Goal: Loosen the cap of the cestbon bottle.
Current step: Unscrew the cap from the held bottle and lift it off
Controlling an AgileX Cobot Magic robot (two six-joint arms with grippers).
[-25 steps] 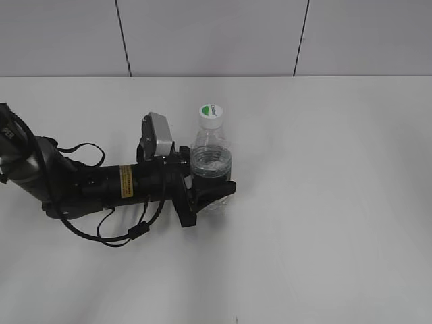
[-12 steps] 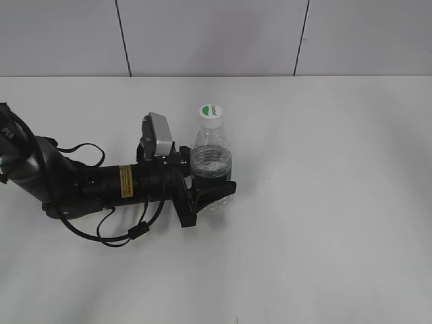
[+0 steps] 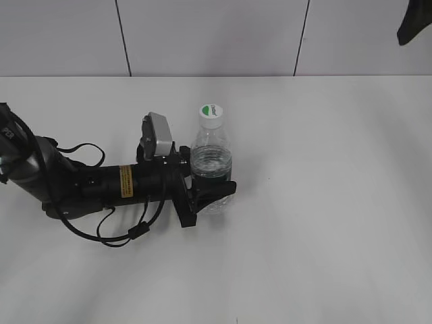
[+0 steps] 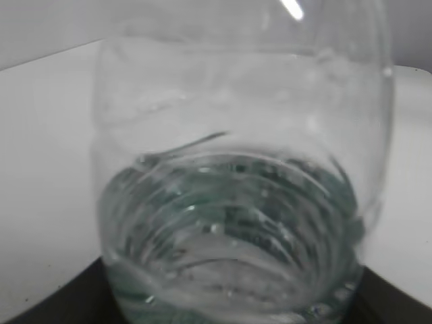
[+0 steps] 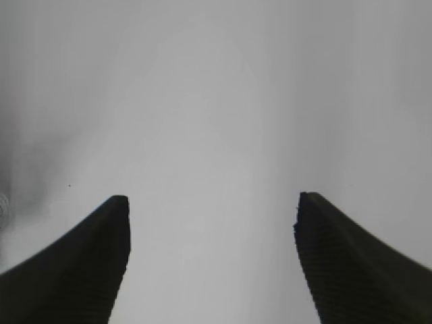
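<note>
The cestbon bottle (image 3: 211,156) stands upright on the white table, clear and ribbed, partly filled with water. Its white cap (image 3: 210,113) with a green mark sits on the neck, untouched. My left gripper (image 3: 213,185) reaches in from the left and is shut on the bottle's lower body, one finger on each side. In the left wrist view the bottle (image 4: 236,169) fills the frame, and the cap is out of view there. My right gripper (image 5: 212,202) is open over bare table with nothing between its fingers. A dark part of the right arm (image 3: 413,21) shows at the top right corner.
The white table (image 3: 324,202) stretches out to the right and front of the bottle. A grey panelled wall (image 3: 216,37) stands behind the table's far edge. The left arm's body and cables (image 3: 101,185) lie low across the left side.
A dark part of the right arm has come into the top right corner of the exterior view. The left gripper and the bottle have not moved.
</note>
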